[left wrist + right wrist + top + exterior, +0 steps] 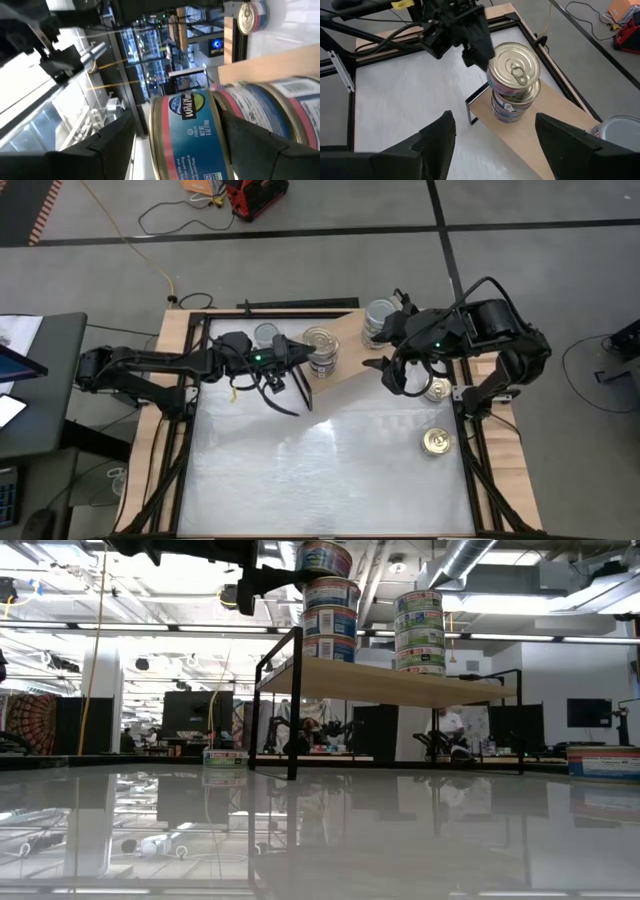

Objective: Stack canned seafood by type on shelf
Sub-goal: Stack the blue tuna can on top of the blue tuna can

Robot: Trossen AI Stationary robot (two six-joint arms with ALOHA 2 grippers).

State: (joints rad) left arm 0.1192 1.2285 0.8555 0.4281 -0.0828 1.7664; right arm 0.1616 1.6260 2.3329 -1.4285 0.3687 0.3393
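Observation:
The shelf stands slantwise at the table's far side. On it rise a stack of gold-lidded tins and a stack of grey-topped tins. My left gripper reaches in level from the table's left at the gold stack's top tin. It is open and rolled on its side, with one finger above the lid and the other lower, in front of the stack's side. A strip of white shows between the upper finger and the lid. My right gripper hangs open high over the shelf's right part and holds nothing.
Loose tins lie on the white table at the right. Another sits under my left arm. Black frame rails and wooden edging border the table. Its near half is bare but for one of the tins at the right.

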